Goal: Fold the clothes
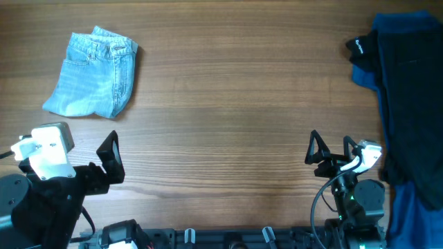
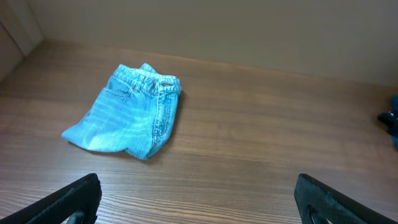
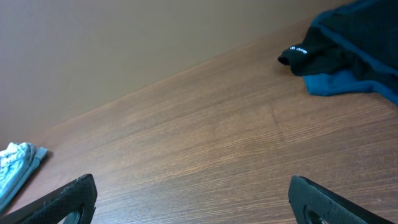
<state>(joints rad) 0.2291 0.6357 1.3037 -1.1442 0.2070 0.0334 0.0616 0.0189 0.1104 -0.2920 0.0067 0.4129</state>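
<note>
Left wrist view first: the left hand (image 2: 200, 198) hangs high over the wooden surface (image 2: 267, 130), its two dark fingers at the bottom corners of the picture, spread wide apart with nothing between them. Ahead and a little to its left lie the shorts (image 2: 127, 118), a compact light blue bundle, waistband on the far side, one half laid over the other along a stitched seam, resting flat on the surface and well apart from the fingers. Over to the right wrist view: the right hand (image 3: 193, 199) is just as wide, fingers parted at the lower corners, bare wood in the gap, gripping nothing. At far right sits a black garment (image 3: 348, 43) with a small white logo, heaped on a blue cloth (image 3: 336, 84) that pokes out beneath it. At the left edge, a sliver of the shorts peeks in, a long way off. Now overhead: the shorts sit in the far left part of the surface, beyond the left hand and clear of it. Both arms are at the near edge, left and right, hands pointing away from the robot. The black garment and blue cloth run down the right edge, just beside the right arm, well apart from the shorts.
</note>
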